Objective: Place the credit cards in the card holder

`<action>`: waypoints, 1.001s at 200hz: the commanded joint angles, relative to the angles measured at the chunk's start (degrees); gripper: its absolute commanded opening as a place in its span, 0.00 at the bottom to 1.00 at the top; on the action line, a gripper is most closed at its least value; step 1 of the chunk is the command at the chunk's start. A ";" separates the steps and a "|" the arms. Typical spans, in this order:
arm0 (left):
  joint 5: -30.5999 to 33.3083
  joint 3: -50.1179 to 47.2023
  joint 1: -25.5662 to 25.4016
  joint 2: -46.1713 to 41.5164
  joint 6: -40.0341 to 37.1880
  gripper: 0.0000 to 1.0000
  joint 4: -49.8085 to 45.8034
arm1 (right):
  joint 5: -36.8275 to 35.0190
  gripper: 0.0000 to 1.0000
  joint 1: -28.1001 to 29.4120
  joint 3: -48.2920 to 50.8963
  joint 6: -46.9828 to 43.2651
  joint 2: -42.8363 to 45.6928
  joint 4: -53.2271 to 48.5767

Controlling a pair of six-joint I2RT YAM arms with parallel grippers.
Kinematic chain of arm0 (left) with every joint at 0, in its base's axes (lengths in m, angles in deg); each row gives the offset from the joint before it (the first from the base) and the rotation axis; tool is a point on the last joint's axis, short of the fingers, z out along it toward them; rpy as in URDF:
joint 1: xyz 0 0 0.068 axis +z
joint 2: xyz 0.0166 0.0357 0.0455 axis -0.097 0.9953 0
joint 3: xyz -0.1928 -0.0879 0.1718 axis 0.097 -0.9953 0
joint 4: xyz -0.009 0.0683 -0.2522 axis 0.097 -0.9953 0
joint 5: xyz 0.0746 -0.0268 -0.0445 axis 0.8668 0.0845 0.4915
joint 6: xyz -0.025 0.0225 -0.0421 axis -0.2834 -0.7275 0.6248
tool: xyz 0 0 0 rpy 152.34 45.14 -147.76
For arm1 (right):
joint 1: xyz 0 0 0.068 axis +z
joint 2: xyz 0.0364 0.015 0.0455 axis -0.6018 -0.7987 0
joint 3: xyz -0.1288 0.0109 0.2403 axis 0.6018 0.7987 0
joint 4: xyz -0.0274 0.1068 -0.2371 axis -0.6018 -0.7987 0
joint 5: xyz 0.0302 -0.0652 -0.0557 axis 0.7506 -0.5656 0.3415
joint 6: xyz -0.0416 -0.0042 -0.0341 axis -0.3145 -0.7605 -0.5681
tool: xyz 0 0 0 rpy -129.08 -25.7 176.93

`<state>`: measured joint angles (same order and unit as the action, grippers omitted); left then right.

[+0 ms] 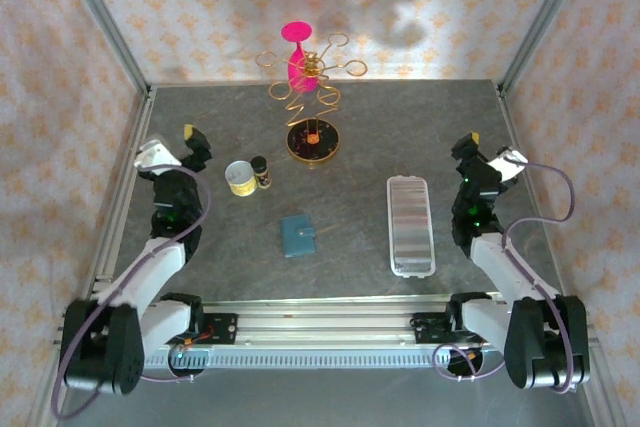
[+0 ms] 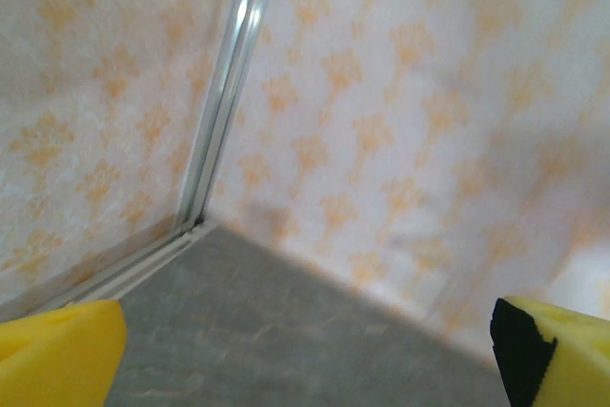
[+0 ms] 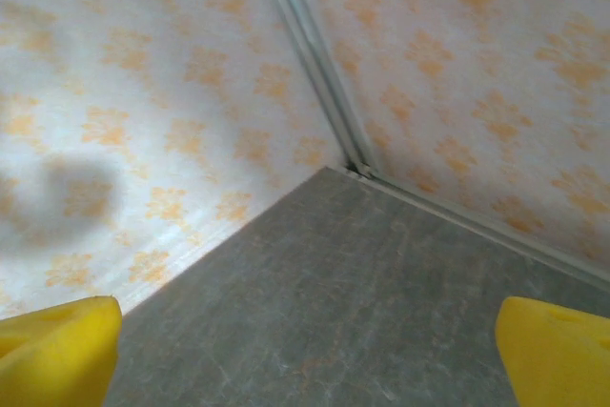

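While both arms flank the table [image 1: 350, 137], the left gripper [image 1: 196, 144] and right gripper [image 1: 467, 145] stand fully spread, holding nothing (yellow fingertips [image 2: 57, 350] sit wide apart in each wrist view). The card holder [image 1: 411, 225] lies flat right of centre, near the right arm, well apart from the teal wallet [image 1: 297, 235].

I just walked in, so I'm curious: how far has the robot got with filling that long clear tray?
Nothing looks done: the card holder looks empty. Nothing is in hand: the left arm and right arm sit at the table's sides, jaws open and holding nothing. Everything is left, perhaps starting with the teal wallet, which lies shut.
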<state>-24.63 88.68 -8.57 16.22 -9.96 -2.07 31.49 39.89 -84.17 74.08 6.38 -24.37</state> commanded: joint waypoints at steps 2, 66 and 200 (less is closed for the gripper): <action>-1.06 1.62 0.24 -8.12 13.07 0.99 -20.10 | -1.44 1.00 -0.17 -2.10 6.66 2.98 -16.53; -16.52 6.92 1.35 -17.32 22.51 0.99 -41.01 | 15.07 1.00 -0.17 -6.70 6.66 10.76 -29.01; -37.87 -4.73 -17.25 -11.55 34.15 0.90 -47.29 | 29.81 0.57 35.95 -16.67 19.93 -6.17 -27.68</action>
<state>-61.93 87.32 -25.03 7.24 21.01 -49.81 63.42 68.81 -99.79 90.14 6.62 -54.97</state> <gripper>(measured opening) 0.918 0.698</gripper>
